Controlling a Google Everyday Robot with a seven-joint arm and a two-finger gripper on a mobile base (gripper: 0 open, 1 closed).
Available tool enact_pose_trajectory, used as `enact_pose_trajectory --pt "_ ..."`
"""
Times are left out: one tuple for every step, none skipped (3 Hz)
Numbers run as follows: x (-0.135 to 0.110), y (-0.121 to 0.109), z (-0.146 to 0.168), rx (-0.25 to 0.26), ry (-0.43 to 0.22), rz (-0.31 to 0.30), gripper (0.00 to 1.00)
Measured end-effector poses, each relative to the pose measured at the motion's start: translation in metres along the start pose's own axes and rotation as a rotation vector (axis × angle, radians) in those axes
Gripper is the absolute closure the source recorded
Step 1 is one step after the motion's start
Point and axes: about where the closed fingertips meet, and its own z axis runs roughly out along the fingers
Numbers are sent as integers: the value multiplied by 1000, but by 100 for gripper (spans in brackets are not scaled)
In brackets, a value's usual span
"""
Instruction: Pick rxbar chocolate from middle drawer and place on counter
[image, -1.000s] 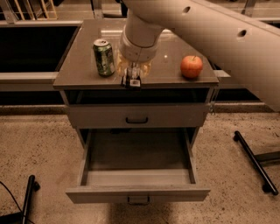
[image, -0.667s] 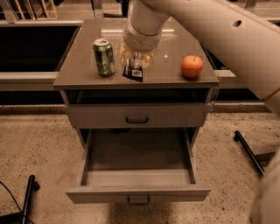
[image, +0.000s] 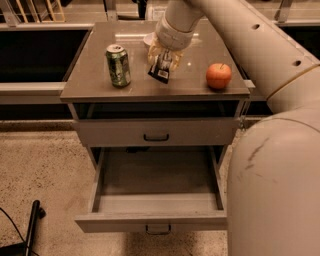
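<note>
Pincer (image: 163, 61) has carried rxbar chocolate (image: 161, 70) farther over counter (image: 88, 75).

At upper middle, a black snack bar (image: 160, 73) is held by the gripper (image: 163, 65) over the counter (image: 95, 82), between can (image: 118, 65) and apple (image: 218, 76).

The counter (image: 92, 86) is a glossy grey-brown top with a thin edge. A green can (image: 118, 65) stands upright on it. Just right of the can, the hand (image: 162, 61) hangs over the counter with its fingers clamped on the tilted rxbar chocolate (image: 161, 71); whether the bar touches the surface cannot be told. Well right of the can sits an apple (image: 218, 76). Behind and right of the can, a white dish (image: 149, 39) shows partly.
</note>
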Motion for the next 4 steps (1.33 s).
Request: enact_pose_trajectory --pt "19 14 12 4 -7 67 100" --pt "28 18 17 -7 -4 88 84" --pt "31 26 23 -31 -15 112 52" --pt "31 26 23 -31 -15 112 29"
